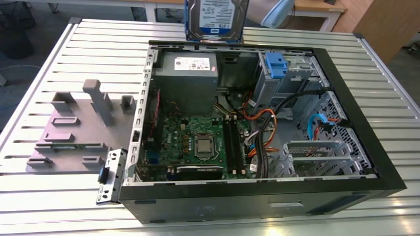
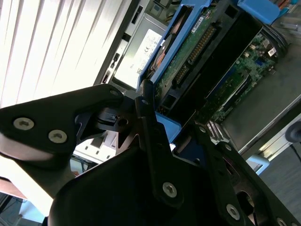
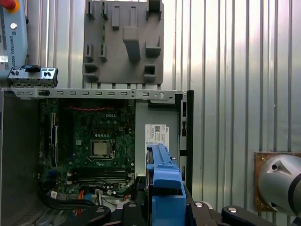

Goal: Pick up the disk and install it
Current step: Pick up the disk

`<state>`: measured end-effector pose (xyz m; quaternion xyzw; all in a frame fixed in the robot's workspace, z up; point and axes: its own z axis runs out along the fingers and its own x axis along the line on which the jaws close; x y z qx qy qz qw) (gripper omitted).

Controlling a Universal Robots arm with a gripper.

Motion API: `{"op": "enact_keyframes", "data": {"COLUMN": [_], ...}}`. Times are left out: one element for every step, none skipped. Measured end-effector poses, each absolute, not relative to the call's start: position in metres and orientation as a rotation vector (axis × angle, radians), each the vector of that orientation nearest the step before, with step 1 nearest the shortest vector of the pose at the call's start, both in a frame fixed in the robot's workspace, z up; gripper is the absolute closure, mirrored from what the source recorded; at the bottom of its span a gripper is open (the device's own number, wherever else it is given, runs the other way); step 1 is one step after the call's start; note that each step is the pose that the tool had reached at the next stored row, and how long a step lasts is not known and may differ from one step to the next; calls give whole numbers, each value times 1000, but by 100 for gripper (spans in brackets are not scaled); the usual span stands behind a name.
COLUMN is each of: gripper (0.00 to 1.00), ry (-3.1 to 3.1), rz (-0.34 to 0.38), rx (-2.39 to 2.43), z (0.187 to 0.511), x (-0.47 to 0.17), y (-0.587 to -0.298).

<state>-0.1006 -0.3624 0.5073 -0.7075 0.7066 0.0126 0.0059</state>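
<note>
- Above the far wall of the open computer case (image 1: 262,194), the disk (image 1: 217,17) is hanging upright in the exterior view. Its white-and-blue label is facing the camera and its blue carrier bracket (image 1: 213,38) is running along its lower edge.
- Whether that lower edge is touching the case's far wall cannot be told.
- The claw (image 2: 171,120) is pinching the disk. In the second wrist view its black fingers (image 2: 149,122) are pressing against the blue bracket, and the disk's green circuit-board face is reaching out past the fingertips toward the case.
- In the first wrist view the bracket is showing edge-on, sitting between the claw's black links, and it is hanging over the part of the case where the power supply (image 3: 155,134) is sitting.
- Inside the case, the grey power supply is sitting in the far corner on the exterior view's left, and the green motherboard (image 1: 196,142) is lying just near of it.
- The grey drive cage (image 1: 292,81) is standing in the far corner on the exterior view's right, carrying a blue latch (image 1: 276,66). It is sitting near the disk but apart from it.
- A grey fixture block (image 1: 72,132) is lying on the slatted metal table (image 1: 52,206) on the exterior view's left of the case, well apart from the disk and the claw.
</note>
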Motion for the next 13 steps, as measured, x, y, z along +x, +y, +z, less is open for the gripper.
{"op": "enact_keyframes", "data": {"gripper": [63, 63, 63, 63, 63, 63, 63, 63, 63, 63, 63, 63, 63], "ry": [2212, 2212, 2212, 2212, 2212, 2212, 2212, 2212, 2212, 2212, 2212, 2212, 2212], "rz": [39, 39, 39, 39, 39, 39, 39, 39, 39, 39, 39, 39, 39], "rx": [-2214, -2214, -2214, -2214, -2214, -2214, -2214, -2214, -2214, -2214, -2214, -2214, -2214], "z": [507, 507, 507, 507, 507, 507, 507, 507, 507, 507, 507, 507, 507], "x": [-100, -100, -99, -99, -99, -98, -98, -97, -97, -97, -96, -96, -96], "y": [-362, -362, -362, -362, -362, -362, -362, -362, -362, -362, -362, -362, -362]}}
